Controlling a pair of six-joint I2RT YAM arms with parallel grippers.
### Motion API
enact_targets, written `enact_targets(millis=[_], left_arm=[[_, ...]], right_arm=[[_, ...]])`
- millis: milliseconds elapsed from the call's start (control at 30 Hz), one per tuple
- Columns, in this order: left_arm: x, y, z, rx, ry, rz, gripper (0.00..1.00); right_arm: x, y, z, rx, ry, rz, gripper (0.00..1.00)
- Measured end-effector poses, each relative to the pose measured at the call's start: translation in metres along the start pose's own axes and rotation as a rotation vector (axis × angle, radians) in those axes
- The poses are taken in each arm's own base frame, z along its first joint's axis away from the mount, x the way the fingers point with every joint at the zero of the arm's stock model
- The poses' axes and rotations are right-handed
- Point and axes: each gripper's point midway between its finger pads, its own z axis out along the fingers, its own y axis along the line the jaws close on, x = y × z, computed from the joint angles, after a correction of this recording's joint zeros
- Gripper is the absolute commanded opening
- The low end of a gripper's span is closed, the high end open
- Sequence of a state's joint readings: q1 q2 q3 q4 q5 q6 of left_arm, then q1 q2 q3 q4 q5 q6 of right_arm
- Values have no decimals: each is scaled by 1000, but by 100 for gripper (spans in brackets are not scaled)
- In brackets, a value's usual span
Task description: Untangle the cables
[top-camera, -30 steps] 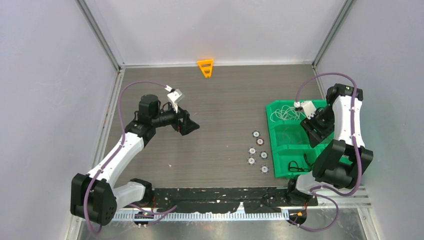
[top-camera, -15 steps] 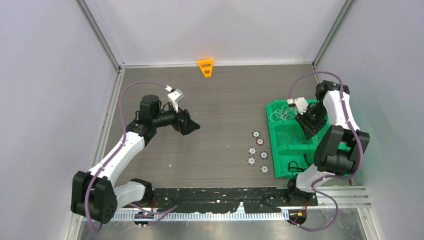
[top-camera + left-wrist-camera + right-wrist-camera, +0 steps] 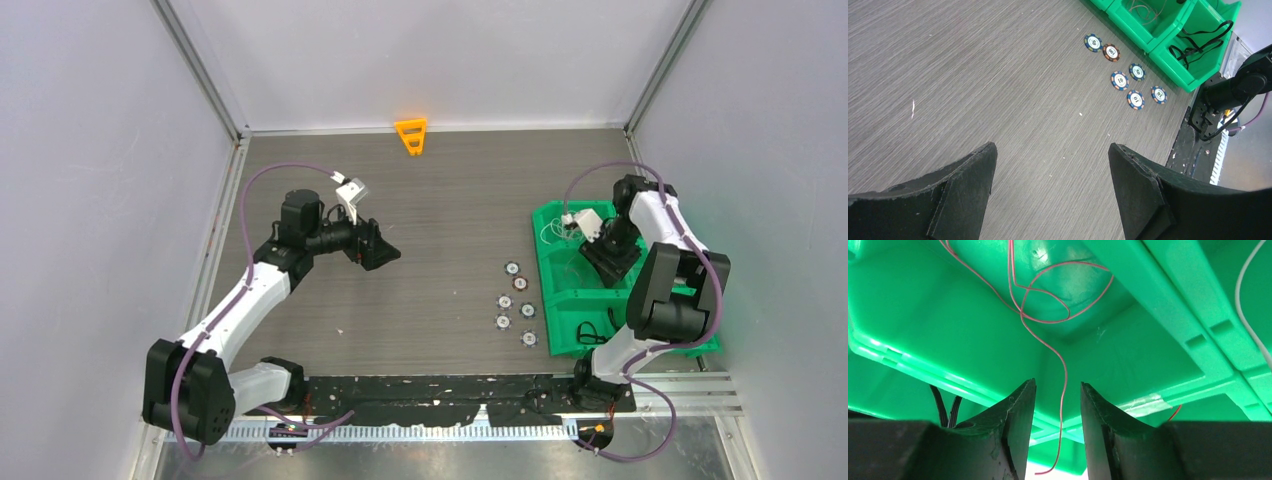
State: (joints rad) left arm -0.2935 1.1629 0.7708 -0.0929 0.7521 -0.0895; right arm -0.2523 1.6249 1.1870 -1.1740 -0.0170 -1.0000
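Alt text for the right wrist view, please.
A thin red wire loops across a green bin and hangs down between the parted fingers of the right claw. Also black wires at lower left, a white wire at the right edge.

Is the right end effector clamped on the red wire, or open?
Open: the right wrist view shows a clear gap in the right end effector, with the red wire running through it, unpinched.
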Motion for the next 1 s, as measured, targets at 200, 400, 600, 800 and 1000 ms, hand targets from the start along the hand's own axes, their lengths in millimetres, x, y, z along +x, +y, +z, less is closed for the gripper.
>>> enact_targets(millis=[200,400,600,800,1000], left_arm=[[2,0,0,-1,4,-11,84],[4,1,1,-1,9,-15,84],[7,2,3,-1,17,-24,84],[8,3,3,-1,20,-27,83],[10,3,3,-2,24,-30,84]], right_arm=[[1,-1,15,9,9,-21,27],[3,-3,23,13,23,-24,6],[-25,5,24,-3,-53,-56,5],[-51,17,27,-52,-124,-77,5],[-51,19,32,-81,-127,-68,35]])
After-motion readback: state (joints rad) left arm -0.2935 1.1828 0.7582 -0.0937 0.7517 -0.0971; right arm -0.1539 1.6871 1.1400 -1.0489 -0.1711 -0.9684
